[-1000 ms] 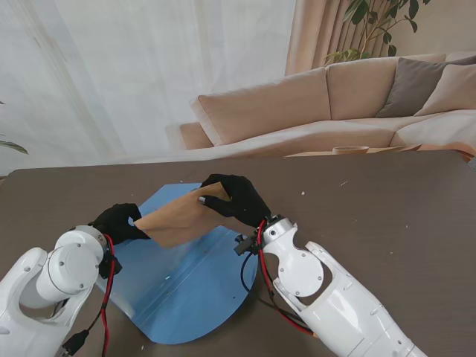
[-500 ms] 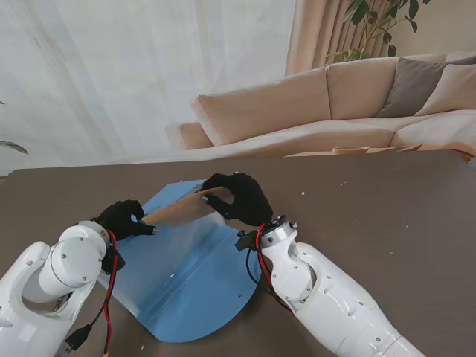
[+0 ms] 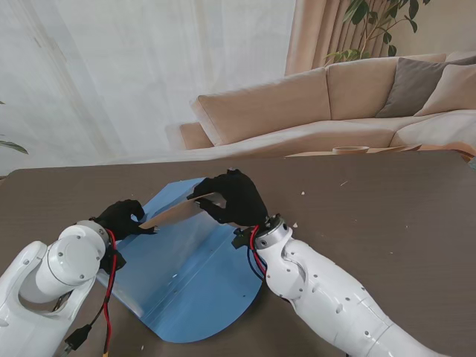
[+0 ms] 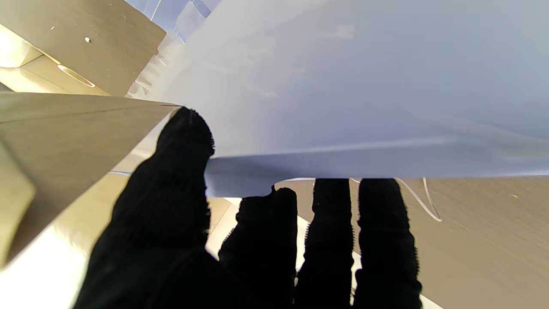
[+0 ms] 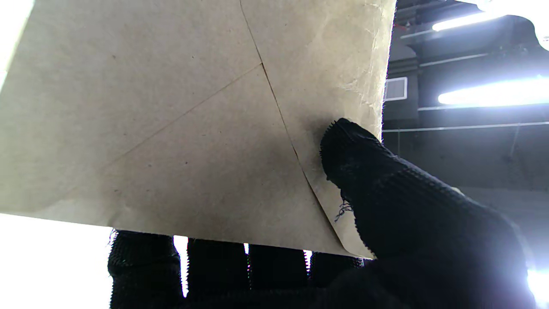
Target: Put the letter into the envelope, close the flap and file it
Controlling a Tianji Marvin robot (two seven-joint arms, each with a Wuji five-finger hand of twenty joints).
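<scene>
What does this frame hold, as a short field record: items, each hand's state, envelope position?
items: brown kraft paper envelope; translucent blue plastic file folder; dark brown table
left hand: shut on the folder's raised clear cover
right hand: shut on the envelope, thumb on its seamed side
envelope position: held off the table, over the folder

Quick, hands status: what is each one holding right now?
Left hand: shut on the edge of the blue plastic file folder.
Right hand: shut on the brown paper envelope, thumb pressed on its face.
</scene>
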